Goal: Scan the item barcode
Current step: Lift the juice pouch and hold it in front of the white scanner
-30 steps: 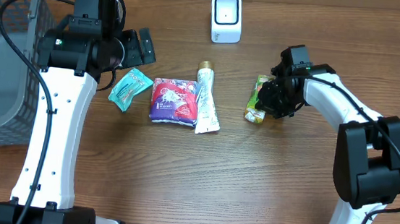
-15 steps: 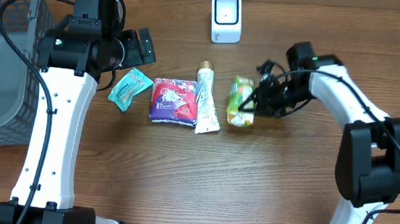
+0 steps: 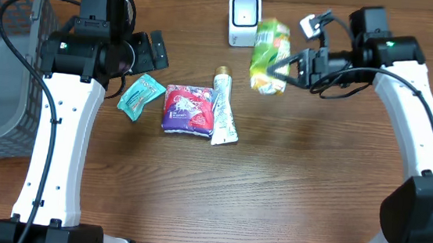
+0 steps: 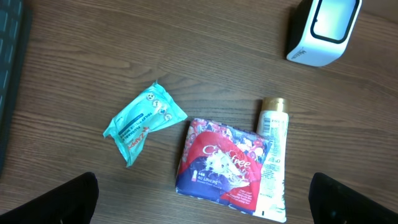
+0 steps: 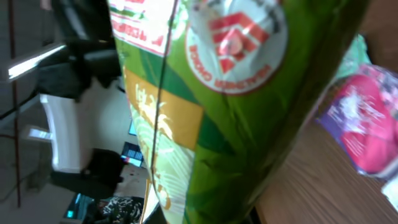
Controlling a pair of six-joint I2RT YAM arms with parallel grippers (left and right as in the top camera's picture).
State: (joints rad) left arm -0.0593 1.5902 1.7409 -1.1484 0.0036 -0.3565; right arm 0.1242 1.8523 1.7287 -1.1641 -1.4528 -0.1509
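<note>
Grey mesh basket at the far left edge of the wooden table; only part of it is in frame, and what shows inside is a plain grey bottom. Can't tell more about its contents.

On the table, in a row: teal sachet, then a red and purple pack, then a white tube with a gold cap, touching the pack's right edge. The white scanner stands at the back, near centre.

The green snack packet is off the table, up in the air just right of the scanner and a bit in front of it, tilted. The right gripper is pinched closed on its right side. In the right wrist view the packet fills most of the frame, with green film, a red logo and an orange band, so the fingers themselves are hidden there.

The right arm rises from the lower right. Its white upper link runs up toward the back of the table and the wrist is turned left, pointing at the scanner, with black cables looped around it.

The left arm stands upright at the left, with its wrist bent over and camera facing down. The left gripper is spread fully wide and grips nothing. It hangs above the sachet and pack, clear of both. Its dark fingertips show at the bottom corners of the left wrist view.
</note>
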